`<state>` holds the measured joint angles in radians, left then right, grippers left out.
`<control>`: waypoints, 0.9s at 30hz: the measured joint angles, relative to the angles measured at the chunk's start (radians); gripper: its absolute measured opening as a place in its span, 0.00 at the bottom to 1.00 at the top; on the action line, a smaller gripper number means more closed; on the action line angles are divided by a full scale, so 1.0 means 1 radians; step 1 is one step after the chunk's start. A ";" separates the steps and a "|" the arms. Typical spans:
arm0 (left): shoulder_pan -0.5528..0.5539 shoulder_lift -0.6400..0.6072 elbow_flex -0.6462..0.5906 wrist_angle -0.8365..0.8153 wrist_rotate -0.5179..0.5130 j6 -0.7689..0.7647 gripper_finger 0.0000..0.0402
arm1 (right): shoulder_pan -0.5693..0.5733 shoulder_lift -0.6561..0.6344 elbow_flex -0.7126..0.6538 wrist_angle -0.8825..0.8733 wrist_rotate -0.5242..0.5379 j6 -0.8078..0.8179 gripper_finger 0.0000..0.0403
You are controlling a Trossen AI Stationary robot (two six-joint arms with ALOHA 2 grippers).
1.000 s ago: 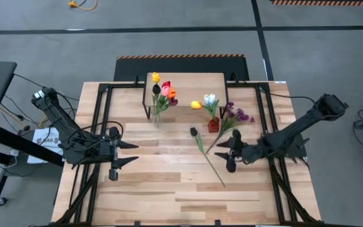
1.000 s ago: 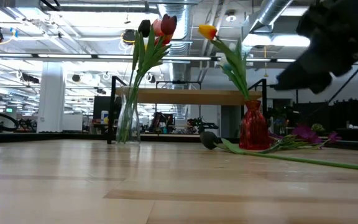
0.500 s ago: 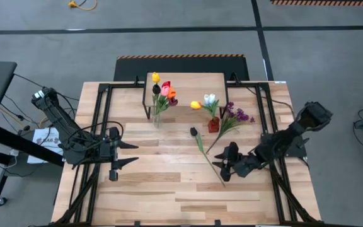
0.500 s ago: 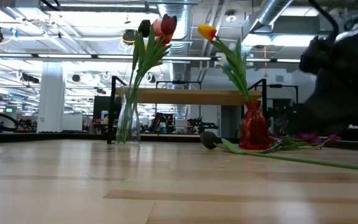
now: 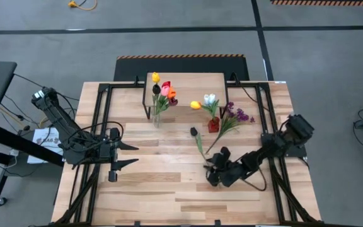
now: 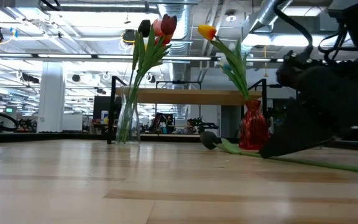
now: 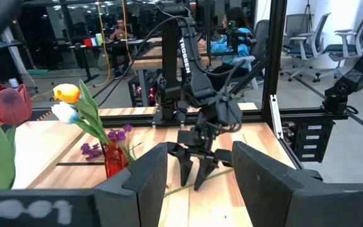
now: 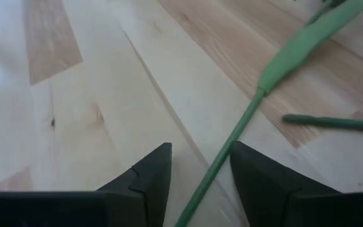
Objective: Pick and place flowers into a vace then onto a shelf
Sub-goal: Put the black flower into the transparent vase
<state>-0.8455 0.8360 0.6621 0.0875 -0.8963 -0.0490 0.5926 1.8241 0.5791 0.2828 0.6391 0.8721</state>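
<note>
1. We have our right gripper point(image 5: 212, 174) low over the table point(image 5: 150, 189), its fingers apart on either side of the thin green stem point(image 8: 232, 146) of the dark tulip point(image 5: 194, 132). It has not closed; the right wrist view shows the stem running up through the gap between the two fingers, free on both sides.

2. We judge the low, straddling pose is there because the stem lies flat on the wood. The fingers must reach table level to close around it.

3. The grip point sits toward the lower end of the stem, well away from the flower head. That likely leaves the head free and lets the cut end go into a vase first.

4. The purple sprigs point(image 5: 238, 115) lie on the table just beside the red vase point(image 5: 213, 125), not yet placed.

5. The red vase already holds a yellow and a white tulip point(image 5: 209, 100) and stands on the table in front of the shelf point(image 5: 188, 79). The clear vase point(image 5: 157, 118) with its bunch of red, yellow and dark tulips point(image 5: 164, 90) stands at the shelf's front edge. Neither vase seems to be on the shelf yet.

6. Our left gripper point(image 5: 133, 152) waits at the table's left side, fingers spread and holding nothing.
</note>
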 joint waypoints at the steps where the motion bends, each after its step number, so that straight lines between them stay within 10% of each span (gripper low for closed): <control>1: 0.000 0.000 0.000 0.000 0.000 0.000 0.42 | 0.000 0.008 0.015 -0.030 0.006 0.009 0.38; 11: 0.000 0.000 0.000 0.000 0.001 -0.025 0.42 | -0.022 0.032 0.075 -0.196 0.030 0.071 0.29; 18: 0.000 0.000 0.000 0.000 0.001 -0.030 0.42 | -0.028 0.029 0.076 -0.258 0.042 0.178 0.03; 27: 0.000 0.000 0.000 0.000 0.001 -0.048 0.42 | 0.006 0.025 0.126 -0.317 0.055 0.075 0.00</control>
<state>-0.8455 0.8360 0.6621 0.0879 -0.8955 -0.0967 0.5983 1.8494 0.7055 -0.0345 0.6936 0.9475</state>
